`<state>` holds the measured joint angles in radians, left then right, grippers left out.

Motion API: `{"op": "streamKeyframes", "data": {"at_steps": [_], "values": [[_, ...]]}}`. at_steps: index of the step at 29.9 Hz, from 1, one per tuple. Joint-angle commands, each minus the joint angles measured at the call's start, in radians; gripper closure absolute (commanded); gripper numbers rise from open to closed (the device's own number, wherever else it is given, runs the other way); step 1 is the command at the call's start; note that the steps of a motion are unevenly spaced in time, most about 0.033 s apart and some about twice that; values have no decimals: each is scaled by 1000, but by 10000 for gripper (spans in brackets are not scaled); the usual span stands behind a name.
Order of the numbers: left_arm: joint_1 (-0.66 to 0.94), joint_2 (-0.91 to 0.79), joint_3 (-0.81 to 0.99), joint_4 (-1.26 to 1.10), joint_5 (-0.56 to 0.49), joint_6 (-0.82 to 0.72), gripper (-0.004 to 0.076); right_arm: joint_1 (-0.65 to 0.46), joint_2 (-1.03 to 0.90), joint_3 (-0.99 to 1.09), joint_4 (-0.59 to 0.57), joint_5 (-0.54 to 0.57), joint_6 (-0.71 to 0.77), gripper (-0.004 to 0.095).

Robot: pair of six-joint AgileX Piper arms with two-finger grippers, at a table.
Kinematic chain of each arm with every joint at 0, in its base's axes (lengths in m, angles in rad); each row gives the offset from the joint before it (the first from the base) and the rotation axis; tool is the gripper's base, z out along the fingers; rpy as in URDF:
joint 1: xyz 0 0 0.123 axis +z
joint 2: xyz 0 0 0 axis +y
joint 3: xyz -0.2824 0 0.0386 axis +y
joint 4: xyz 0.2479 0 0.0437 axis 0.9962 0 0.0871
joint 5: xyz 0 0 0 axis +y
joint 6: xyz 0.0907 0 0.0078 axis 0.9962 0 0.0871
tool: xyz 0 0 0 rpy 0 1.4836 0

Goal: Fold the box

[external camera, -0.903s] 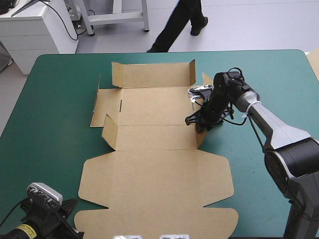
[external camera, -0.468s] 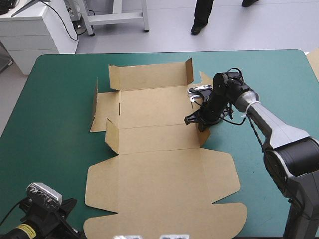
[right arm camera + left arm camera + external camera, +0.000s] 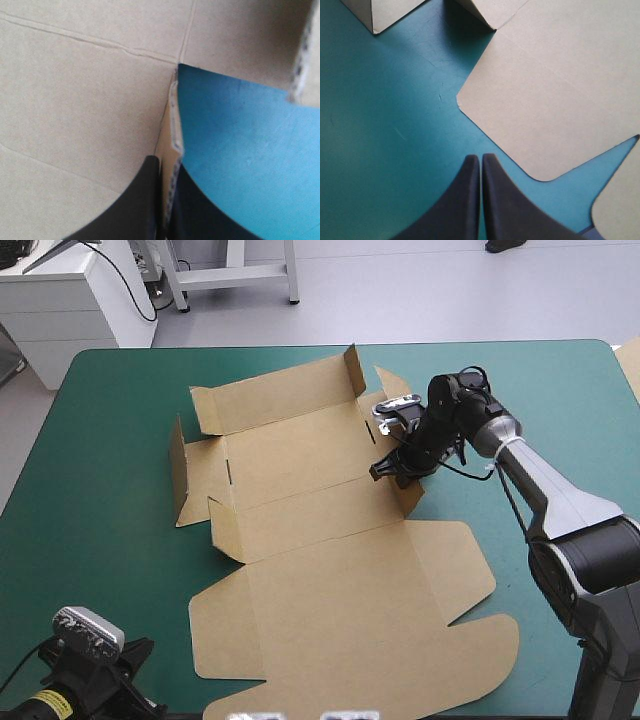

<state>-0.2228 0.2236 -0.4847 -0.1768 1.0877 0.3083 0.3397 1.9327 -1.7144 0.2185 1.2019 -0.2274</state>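
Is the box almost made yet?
Not nearly. A few small flaps stand up, but the box is mostly a flat sheet. The right gripper is pinching a side flap; the left gripper is shut over the bare cover. Raising and tucking the walls is left.

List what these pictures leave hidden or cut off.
1. High view: the left black-fingered claw is in the frame; its fingers are hidden under its own body.
2. High view: the right black-fingered claw pinches the cut brown cardboard box, the pinch itself too small and dark to read.
3. Right wrist view: the box beyond the pinched flap is cut off.
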Motion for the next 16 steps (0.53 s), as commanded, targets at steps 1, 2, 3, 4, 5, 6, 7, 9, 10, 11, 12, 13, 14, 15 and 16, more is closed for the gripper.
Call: {"op": "streamKeyframes", "data": {"at_steps": [1,2,3,4,5,6,7,9,10,11,12,13,14,15,16], "values": [[1,13,-32,-15,-55,0,731,11,-47,-70,-1,-44,-126,923],[1,13,-32,-15,-55,0,731,19,-42,-81,2,-55,-175,923],[1,13,-32,-15,-55,0,731,24,-38,-96,6,-53,-228,923],[1,13,-32,-15,-55,0,731,33,-29,-111,10,-46,-274,923],[1,13,-32,-15,-55,0,731,46,-17,-130,4,-32,-329,923],[1,13,-32,-15,-55,0,731,62,-3,-149,-6,-18,-379,923],[1,13,-32,-15,-53,-2,731,85,14,-169,-27,-16,-413,923],[1,13,-32,-17,-53,-2,731,115,36,-193,-76,-34,-420,923],[1,13,-32,-17,-53,-2,731,133,49,-209,-95,-42,-433,923],[1,13,-32,-17,-53,-2,731,147,65,-225,-102,-47,-451,923],[1,13,-32,-17,-53,-2,731,160,80,-247,-106,-47,-477,923],[1,13,-32,-17,-53,-2,731,169,95,-269,-106,-49,-504,923],[1,13,-32,-17,-53,-2,731,176,106,-293,-106,-53,-520,923],[1,13,-32,-17,-53,-2,731,183,115,-317,-106,-55,-539,924],[1,13,-32,-17,-53,-2,731,191,124,-339,-104,-61,-557,924]]}}
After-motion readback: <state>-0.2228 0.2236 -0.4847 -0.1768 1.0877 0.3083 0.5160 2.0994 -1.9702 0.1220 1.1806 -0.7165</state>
